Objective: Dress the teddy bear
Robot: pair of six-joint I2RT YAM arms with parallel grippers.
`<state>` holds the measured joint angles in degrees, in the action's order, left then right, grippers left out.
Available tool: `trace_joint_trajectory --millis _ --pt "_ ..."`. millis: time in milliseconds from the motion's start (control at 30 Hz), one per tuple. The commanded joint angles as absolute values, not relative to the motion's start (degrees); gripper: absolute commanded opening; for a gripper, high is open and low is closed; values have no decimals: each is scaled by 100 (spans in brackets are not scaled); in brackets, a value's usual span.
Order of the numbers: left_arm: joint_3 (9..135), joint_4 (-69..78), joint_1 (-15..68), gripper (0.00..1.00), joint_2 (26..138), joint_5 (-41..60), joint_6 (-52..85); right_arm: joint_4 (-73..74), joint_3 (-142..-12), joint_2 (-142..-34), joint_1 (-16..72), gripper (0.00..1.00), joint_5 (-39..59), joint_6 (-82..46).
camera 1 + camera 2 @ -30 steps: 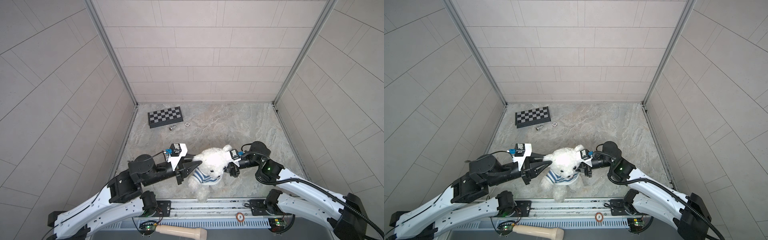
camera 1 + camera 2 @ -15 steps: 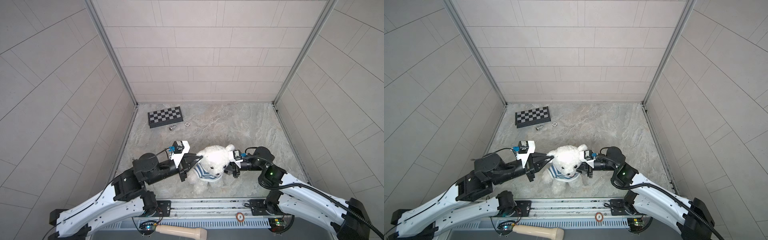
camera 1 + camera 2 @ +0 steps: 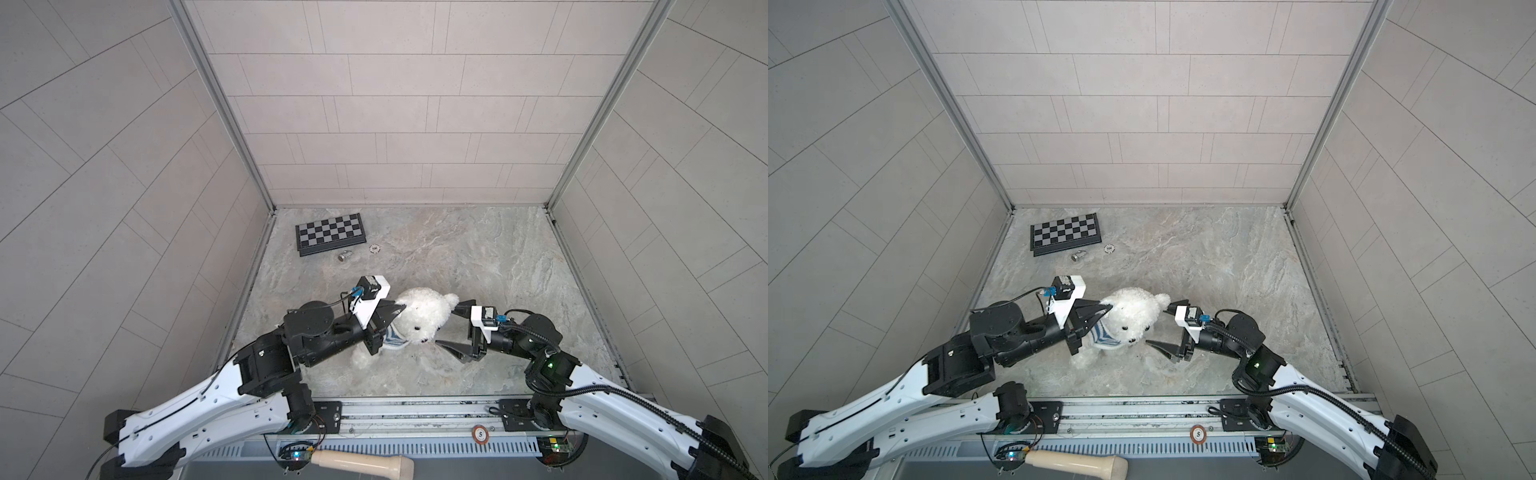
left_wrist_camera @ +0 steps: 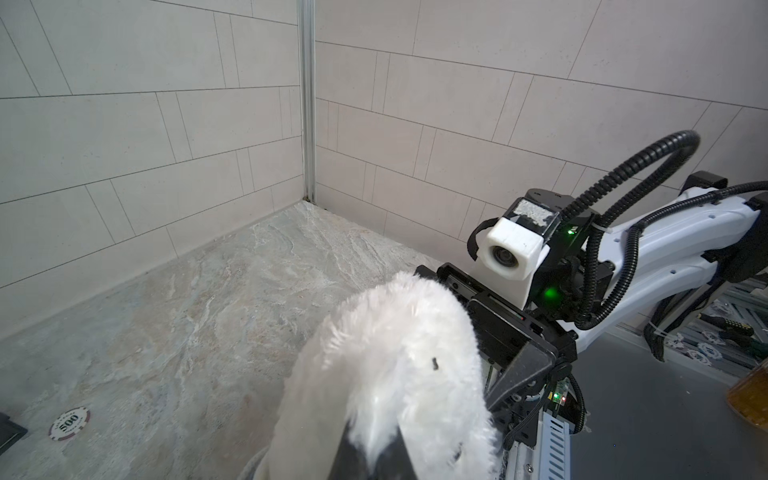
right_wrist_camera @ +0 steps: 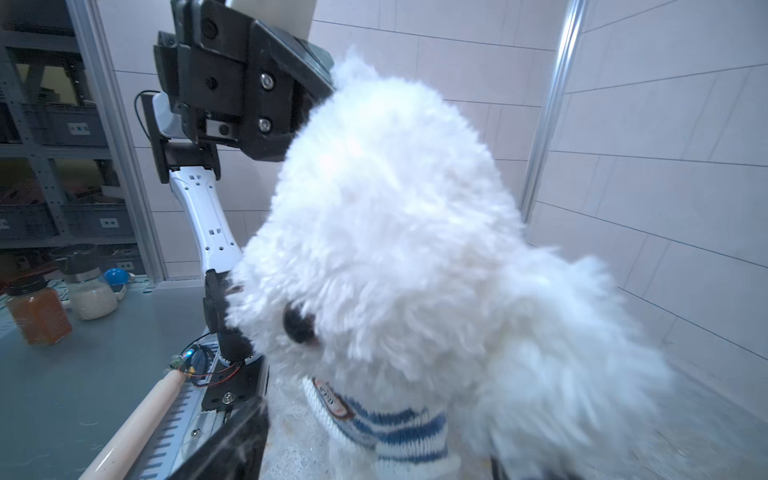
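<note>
While the teddy bear [image 3: 419,318] sits upright near the front middle of the stone-patterned table [image 3: 478,270], you have an arm on either side of it, and its face is turned toward the front rail. A blue-and-white striped shirt [image 3: 390,341] is bunched around its neck and upper chest. The right wrist view shows the stripes under the chin with a small brown label, and the white fur beside them is an ear.

Your left claw [image 3: 400,308] has its jaws together, the tips buried in the fur at the side of the bear's head by one ear and pinching the plush there. In the left wrist view, white fur bulges over the dark fingers [image 4: 353,461].

Your right claw [image 3: 455,328] stands on the other side with its jaws wide apart, gripping nothing. One finger is just beside the bear's other ear, though you cannot tell whether it touches. The other finger sits low, near the muzzle.

Near the left rear corner a chessboard [image 3: 330,233] lies flat. A poker chip [image 3: 375,248] marked 500 and a small metal piece [image 3: 344,255] lie just in front of it, well apart from the bear.

Beyond the table's front edge a wooden handle [image 3: 361,459] lies along the rail, and a red chip [image 3: 480,434] rests on the rail itself. The right wrist view also catches two jars [image 5: 89,286] on a grey bench off to the side.
</note>
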<state>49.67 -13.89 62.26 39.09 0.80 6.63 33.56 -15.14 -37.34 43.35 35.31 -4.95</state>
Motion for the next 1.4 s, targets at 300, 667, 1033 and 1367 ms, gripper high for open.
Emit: trace_joint_trajectory --millis 300,667,1033,1367 --pt "5558 -1838 6231 0 4201 -258 815 2896 -1050 -2144 4342 95 1461 -538" --pt "5453 -1064 6231 0 5107 792 1223 1530 -921 -586 4338 96 -851 -1123" --pt "5523 -101 6387 0 5688 2151 1658 931 -858 -63 4264 96 -1700 -817" --pt "5198 9 6264 0 6009 1646 1559 842 -953 -50 4251 95 -2128 -618"
